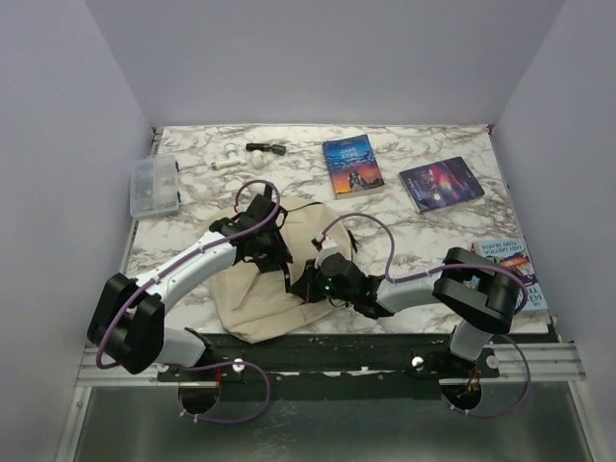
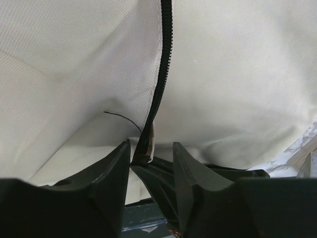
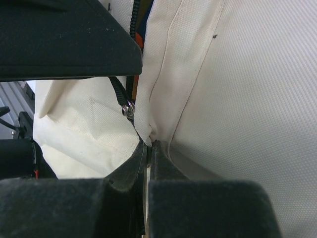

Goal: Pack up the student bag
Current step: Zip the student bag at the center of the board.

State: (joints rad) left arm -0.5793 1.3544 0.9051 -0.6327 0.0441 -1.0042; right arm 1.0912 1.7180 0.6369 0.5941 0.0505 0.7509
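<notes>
The student bag (image 1: 252,300) is a soft beige canvas pack lying at the near middle of the table, under both grippers. My left gripper (image 1: 270,254) is on its upper part. In the left wrist view the left gripper (image 2: 151,146) stands open, and the lower end of the black zipper (image 2: 161,74) hangs between its fingers, close to the left finger (image 2: 119,163). My right gripper (image 1: 308,283) is pressed against the bag from the right. In the right wrist view it (image 3: 149,144) is shut on a fold of the bag's canvas (image 3: 247,99), just below a metal zipper slider (image 3: 128,110).
Two books (image 1: 352,164) (image 1: 441,183) lie at the back right, and a third book (image 1: 510,269) sits at the right edge beside the right arm. A small clear plastic box (image 1: 154,185) stands at the back left. Small black (image 1: 265,147) and white (image 1: 226,162) items lie near the back wall.
</notes>
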